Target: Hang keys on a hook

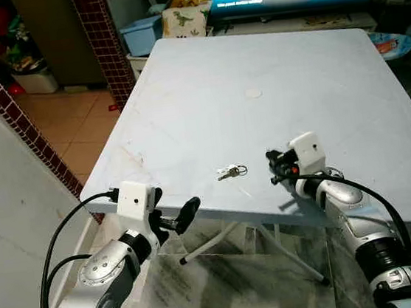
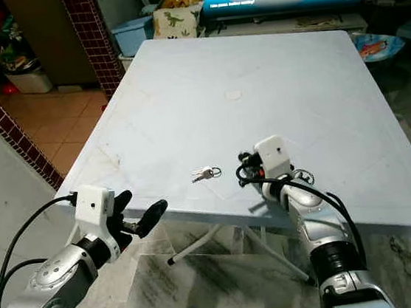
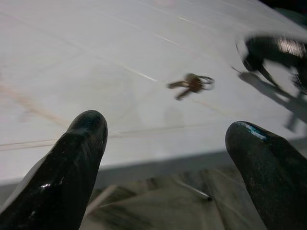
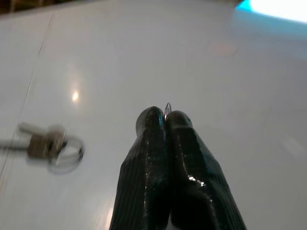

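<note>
Two right fingers point(image 4: 165, 143): pressed flat together, with a thin bit of wire, perhaps a hook, poking out at their tips; whether they truly pinch it I cannot tell
Right gripper point(image 1: 274, 167): low over the table, lower centre-right of the left eye frame, tips aimed past the keys and just beside them, not touching
Left fingers point(image 3: 76, 163): spread wide with nothing between them
Left gripper point(image 1: 183, 214): lower left of the left eye frame, off the table's near edge and above it, pointing toward the keys but apart from them
Keys point(image 1: 231, 171): small bunch on a split ring, lying flat on the table near its front edge, centre of the frame, between the two grippers
Table point(image 1: 205, 87): pale plastic top, smooth and glossy
Handling, as I judge it: light, hard metal; loose keys will swing and clink; apt to skate on the slick top if nudged sideways
Where to hold: likely the key blades or heads pinched from above, leaving the ring free to slip over a hook
Hook to hang on: none clearly made out
</note>
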Controlling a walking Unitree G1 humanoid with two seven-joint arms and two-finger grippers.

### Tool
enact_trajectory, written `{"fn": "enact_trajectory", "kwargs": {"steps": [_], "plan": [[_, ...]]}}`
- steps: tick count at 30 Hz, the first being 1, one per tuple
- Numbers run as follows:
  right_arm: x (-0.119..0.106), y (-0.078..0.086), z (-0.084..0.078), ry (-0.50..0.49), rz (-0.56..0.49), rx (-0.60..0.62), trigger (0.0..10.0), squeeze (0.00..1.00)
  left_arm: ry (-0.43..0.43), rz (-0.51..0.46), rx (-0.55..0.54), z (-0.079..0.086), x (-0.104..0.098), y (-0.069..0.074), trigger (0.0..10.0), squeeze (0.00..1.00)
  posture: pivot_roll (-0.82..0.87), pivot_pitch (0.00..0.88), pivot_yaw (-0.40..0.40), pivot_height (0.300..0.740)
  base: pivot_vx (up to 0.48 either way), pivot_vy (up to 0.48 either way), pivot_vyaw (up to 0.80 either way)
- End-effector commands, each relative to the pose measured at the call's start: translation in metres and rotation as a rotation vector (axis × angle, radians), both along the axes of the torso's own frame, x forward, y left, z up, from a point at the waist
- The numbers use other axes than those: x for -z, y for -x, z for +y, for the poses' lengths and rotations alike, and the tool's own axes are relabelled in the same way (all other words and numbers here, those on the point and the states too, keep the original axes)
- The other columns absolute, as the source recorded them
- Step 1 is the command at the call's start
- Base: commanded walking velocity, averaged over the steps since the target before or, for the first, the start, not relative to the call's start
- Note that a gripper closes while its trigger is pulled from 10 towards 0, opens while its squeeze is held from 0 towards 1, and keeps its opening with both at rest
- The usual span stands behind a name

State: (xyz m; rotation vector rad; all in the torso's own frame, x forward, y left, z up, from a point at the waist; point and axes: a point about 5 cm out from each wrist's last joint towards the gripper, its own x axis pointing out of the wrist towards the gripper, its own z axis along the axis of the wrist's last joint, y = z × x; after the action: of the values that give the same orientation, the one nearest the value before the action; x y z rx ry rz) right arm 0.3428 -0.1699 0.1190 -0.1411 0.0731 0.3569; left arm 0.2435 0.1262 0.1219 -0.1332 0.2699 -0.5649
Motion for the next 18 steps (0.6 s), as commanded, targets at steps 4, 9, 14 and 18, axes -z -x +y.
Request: {"fn": "enact_trajectory", "kwargs": {"steps": [4, 9, 14, 18], "plan": [[-0.025, 0.000, 0.007, -0.023, -0.117, 0.030, 0.0, 0.00, -0.006, 0.004, 0.044, -0.003, 0.001, 0.003, 10.0, 0.00, 0.03, 0.036, 0.057, 0.740, 0.000, 0.000, 0.00], [-0.041, -0.001, 0.011, -0.018, -0.189, 0.051, 0.0, 0.00, -0.012, -0.011, 0.037, -0.003, 0.002, 0.001, 10.0, 0.00, 0.02, 0.032, 0.058, 0.740, 0.000, 0.000, 0.00], [-0.063, -0.003, 0.015, 0.042, -0.296, 0.077, 0.0, 0.00, -0.020, -0.038, -0.004, 0.000, 0.001, -0.004, 10.0, 0.00, 0.01, 0.021, 0.058, 0.740, 0.000, 0.000, 0.00], [-0.067, -0.003, 0.017, 0.064, -0.315, 0.082, 0.0, 0.00, -0.020, -0.042, -0.005, -0.001, 0.001, -0.005, 10.0, 0.00, 0.01, 0.014, 0.056, 0.740, 0.000, 0.000, 0.00]]}}
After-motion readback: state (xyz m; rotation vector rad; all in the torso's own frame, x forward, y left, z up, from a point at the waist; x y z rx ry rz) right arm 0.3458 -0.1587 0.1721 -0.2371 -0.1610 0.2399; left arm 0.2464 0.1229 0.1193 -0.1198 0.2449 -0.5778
